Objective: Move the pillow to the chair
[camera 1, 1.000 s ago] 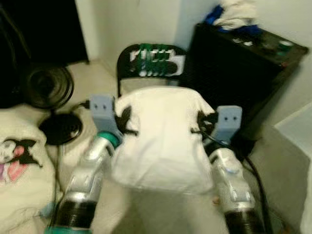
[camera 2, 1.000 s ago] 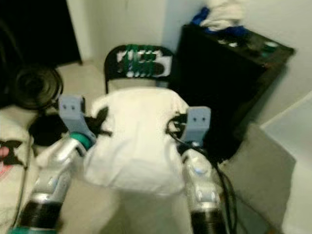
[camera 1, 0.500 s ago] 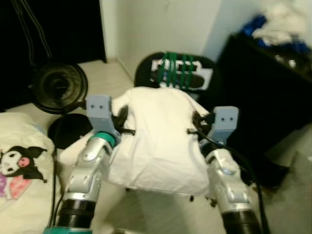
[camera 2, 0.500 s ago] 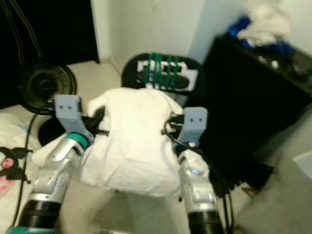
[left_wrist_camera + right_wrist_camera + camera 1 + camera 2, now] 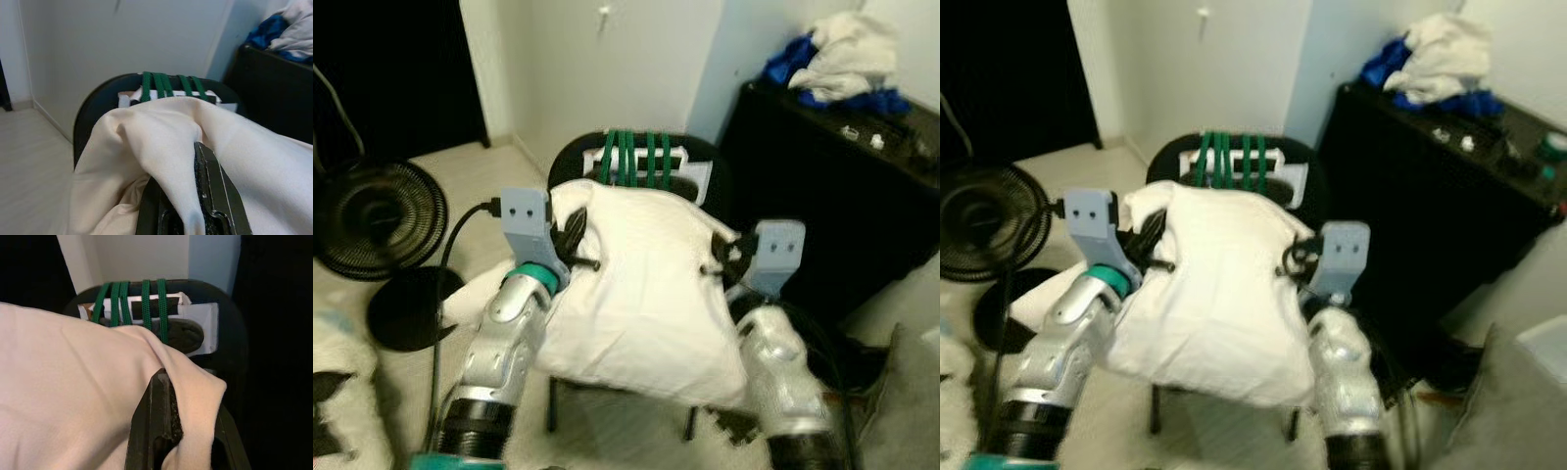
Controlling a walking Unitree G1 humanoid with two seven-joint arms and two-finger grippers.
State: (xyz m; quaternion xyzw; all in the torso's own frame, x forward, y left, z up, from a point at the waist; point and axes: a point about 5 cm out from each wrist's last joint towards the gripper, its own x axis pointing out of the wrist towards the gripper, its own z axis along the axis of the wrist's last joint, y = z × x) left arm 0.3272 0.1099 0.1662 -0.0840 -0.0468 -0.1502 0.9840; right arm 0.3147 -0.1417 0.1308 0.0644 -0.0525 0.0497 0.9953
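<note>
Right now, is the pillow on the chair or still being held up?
Held up: both grippers, left and right, pinch the pillow over the chair.

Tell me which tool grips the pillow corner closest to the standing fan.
The left tool: it pinches the pillow's corner on the fan's side, while the right tool grips the corner beside the black cabinet.

The soft white fabric pillow (image 5: pixel 641 294) sits between the left gripper (image 5: pixel 576 243) and right gripper (image 5: pixel 724 257), above the black round-backed chair (image 5: pixel 641 171) just beyond them; a black cabinet (image 5: pixel 832 186) stands right of the right gripper
</note>
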